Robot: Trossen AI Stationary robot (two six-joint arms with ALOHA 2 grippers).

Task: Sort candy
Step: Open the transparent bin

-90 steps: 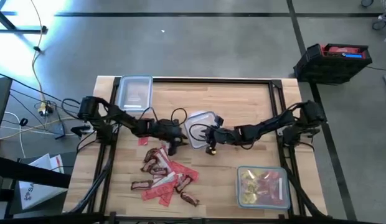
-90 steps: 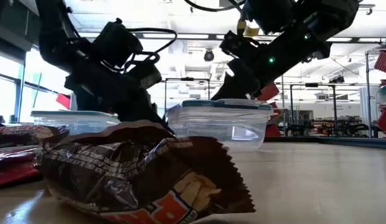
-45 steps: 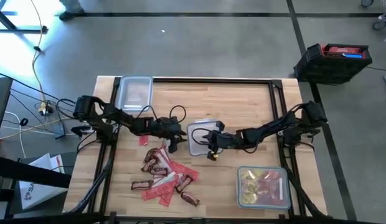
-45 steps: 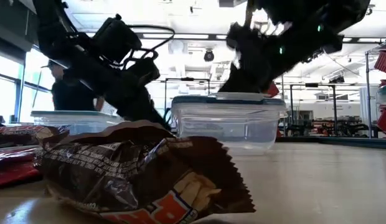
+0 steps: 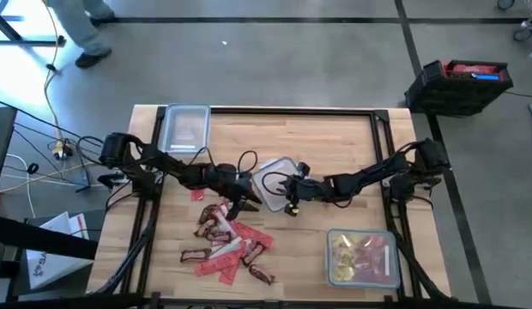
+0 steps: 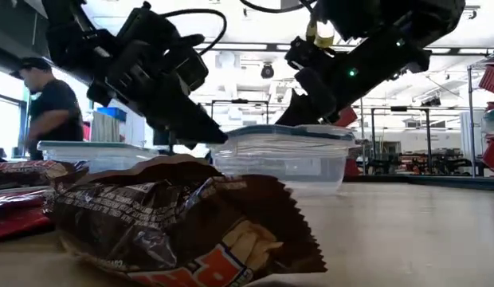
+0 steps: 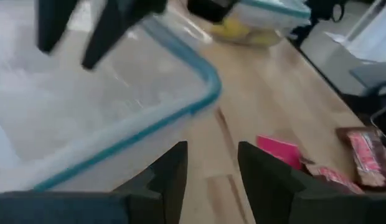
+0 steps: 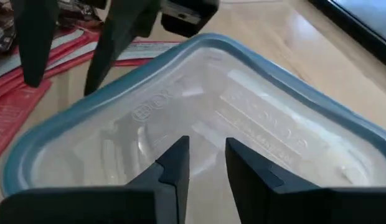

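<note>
Both arms reach low toward the middle of the wooden tabletop [image 5: 335,137], the left gripper [image 5: 249,203] and right gripper [image 5: 287,190] with jaws spread at either side of a clear lidded container [image 5: 273,178], the candy [image 5: 227,240] heaped beside the left gripper, a person [image 6: 48,108] beyond.

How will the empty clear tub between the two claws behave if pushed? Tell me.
The clear tub looks empty and thin-walled, so it is probably light and apt to slide on the smooth wooden table. Its low, wide shape suggests it will skid rather than tip. The walls may flex slightly under the right claw.
</note>
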